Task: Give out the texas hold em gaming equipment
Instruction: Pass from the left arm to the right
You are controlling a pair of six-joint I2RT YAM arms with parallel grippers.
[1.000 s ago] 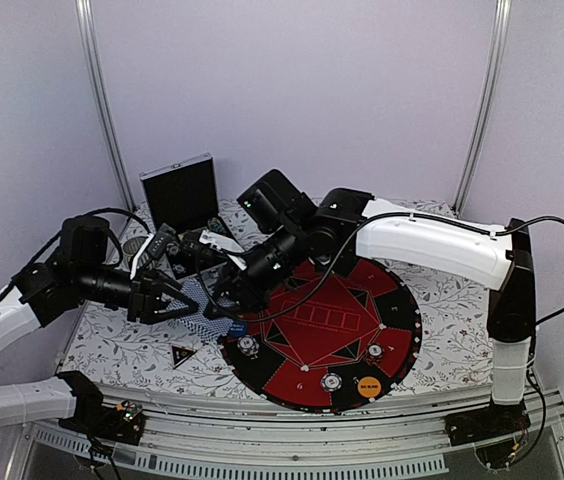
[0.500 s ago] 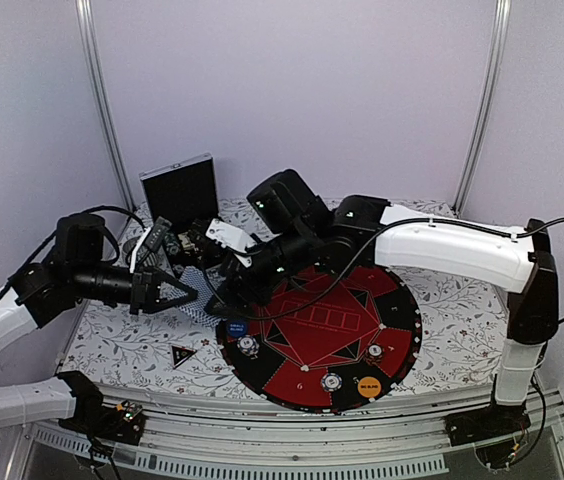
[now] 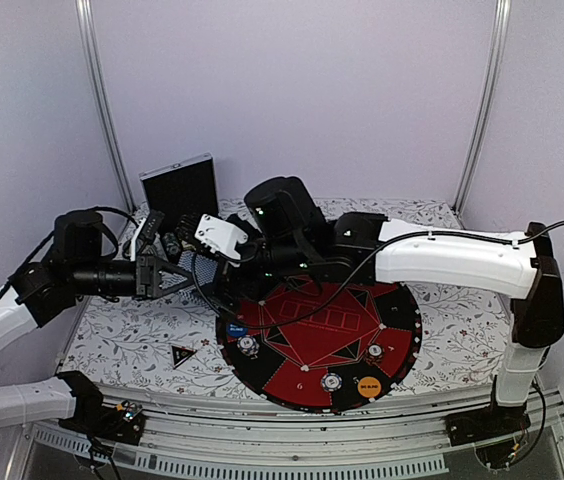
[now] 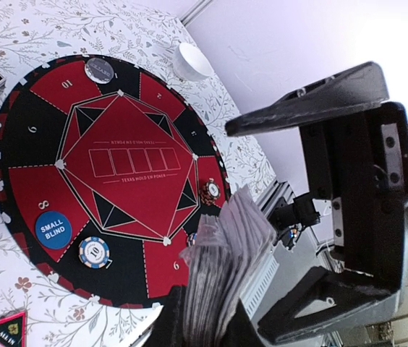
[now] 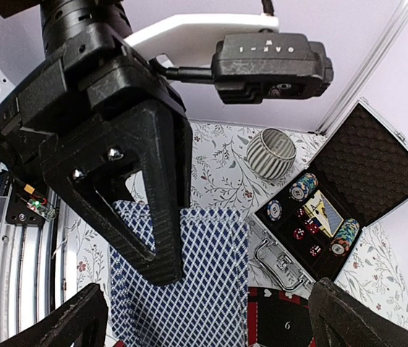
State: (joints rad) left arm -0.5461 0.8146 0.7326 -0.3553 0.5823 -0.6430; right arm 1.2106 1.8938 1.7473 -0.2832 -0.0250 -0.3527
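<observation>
The left gripper [image 5: 157, 267] is clamped on the deck of cards [image 4: 226, 246], up in the air beside the mat [image 4: 37, 181]. The right gripper [image 5: 211, 318] has its fingers wide apart, holding nothing. Some chips [image 4: 94, 251], the blue button [image 4: 52, 228] and the orange button [image 3: 368, 386] sit on the mat. I see no cards dealt out yet.

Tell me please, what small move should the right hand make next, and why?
Probably close the right hand gently on the whole deck, to hold it while the left hand lets go and grips anew. The left hand clamps the deck, the right hand stands wide open facing it, and no card lies on the mat yet.
</observation>
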